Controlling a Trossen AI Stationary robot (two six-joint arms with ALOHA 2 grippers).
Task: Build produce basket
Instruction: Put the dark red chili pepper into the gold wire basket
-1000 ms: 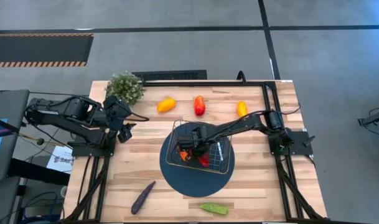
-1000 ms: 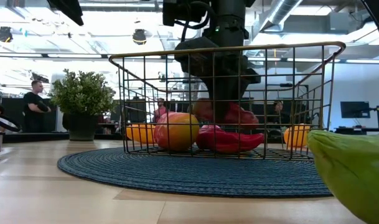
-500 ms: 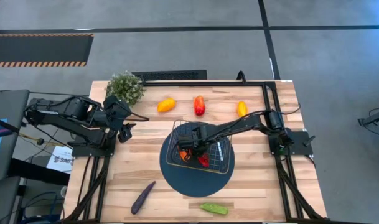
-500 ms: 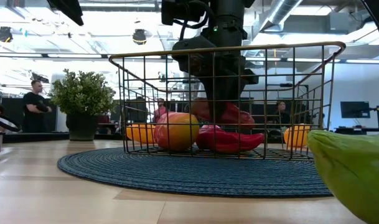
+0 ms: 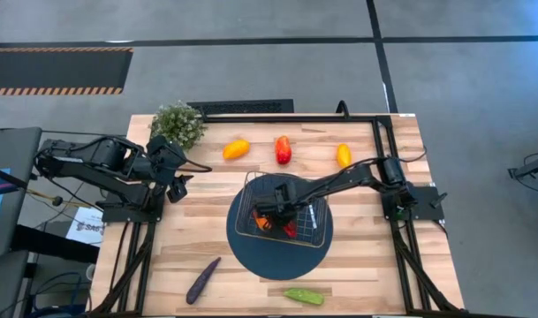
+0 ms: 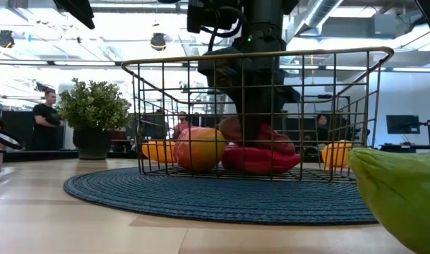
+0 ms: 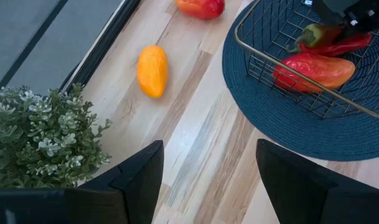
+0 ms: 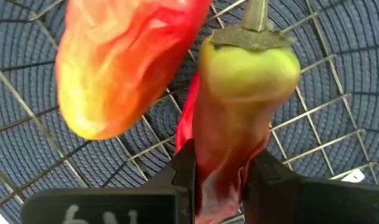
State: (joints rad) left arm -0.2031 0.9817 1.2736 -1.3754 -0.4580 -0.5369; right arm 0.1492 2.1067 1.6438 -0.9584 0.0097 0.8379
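Right wrist view: right gripper point(image 8: 217, 180) clenched on a red-green pepper point(image 8: 239, 106), low inside the wire basket point(image 5: 282, 215) beside a red-orange pepper point(image 8: 124, 59). Left gripper point(image 7: 208, 180) parked open, far left. Five pieces look left outside: orange point(image 5: 237, 148), red point(image 5: 284, 149), yellow point(image 5: 343, 155) far; purple point(image 5: 202, 279), green point(image 5: 303, 296) near.

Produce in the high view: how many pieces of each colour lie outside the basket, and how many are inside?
Orange pepper: 1
Red pepper: 1
Yellow pepper: 1
Purple vegetable: 1
Green vegetable: 1
Reddish peppers inside the basket: 3, one in the right gripper
Total: 8
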